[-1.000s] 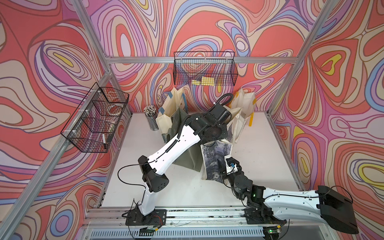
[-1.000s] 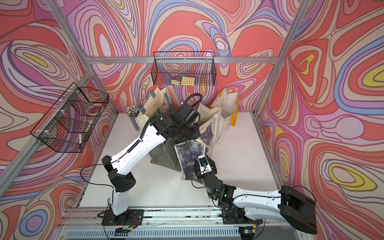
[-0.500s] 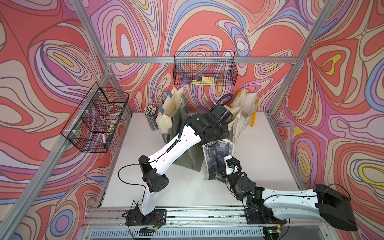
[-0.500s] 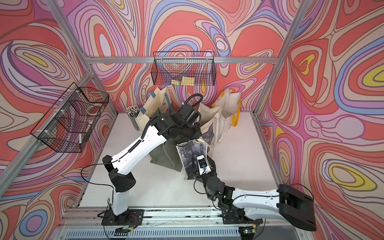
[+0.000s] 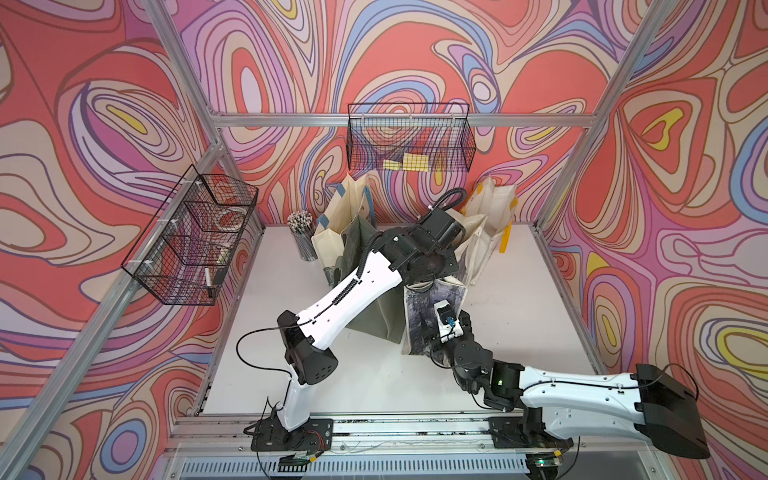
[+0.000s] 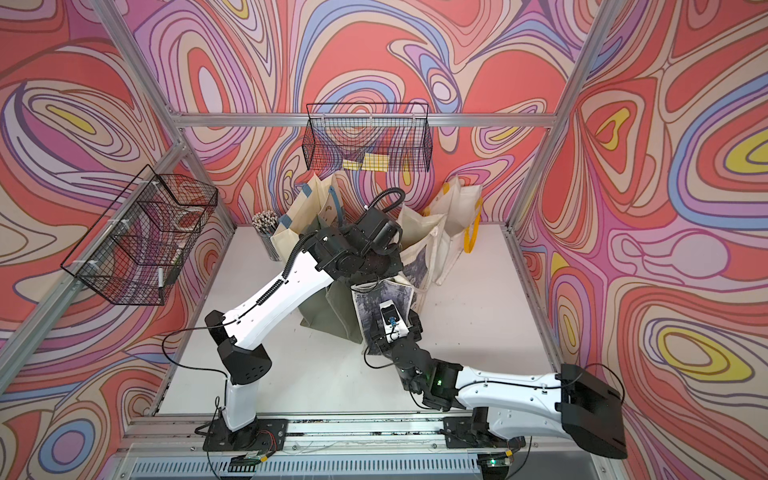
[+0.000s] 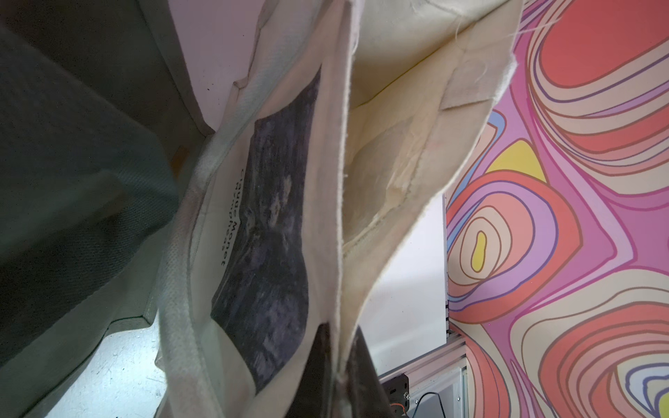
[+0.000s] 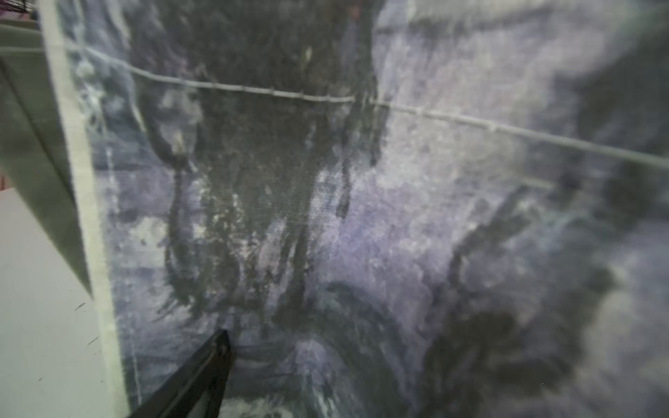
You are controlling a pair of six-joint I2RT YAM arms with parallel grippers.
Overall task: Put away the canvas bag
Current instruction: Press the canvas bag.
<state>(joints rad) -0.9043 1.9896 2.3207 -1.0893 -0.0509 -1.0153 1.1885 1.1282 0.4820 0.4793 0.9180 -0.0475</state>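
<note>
The canvas bag [image 5: 422, 309] [image 6: 370, 305], cream with a dark purple-grey print, stands upright mid-table. My left gripper [image 5: 419, 286] [image 6: 365, 285] [image 7: 338, 376] reaches down from above and is shut on its cream top edge. The bag's print [image 7: 268, 224] and open inside hang below the gripper in the left wrist view. My right gripper [image 5: 440, 332] [image 6: 388, 329] is at the upper middle of the bag's front face. The print [image 8: 362, 202] fills its wrist view. Only one of its fingers [image 8: 202, 372] shows, set wide to the side; the gripper is open, holding nothing.
A grey-green bag [image 5: 374, 309] leans against the canvas bag's left side. Cream bags with blue handles [image 5: 345, 220] and yellow handles [image 5: 494, 216] stand at the back, beside a pencil cup [image 5: 301, 235]. Wire baskets hang on the back wall [image 5: 409, 141] and left wall [image 5: 195, 237].
My right gripper has edged slightly left along the bag's printed face, and its jaws have spread wider. The left gripper keeps its hold on the bag's top edge.
</note>
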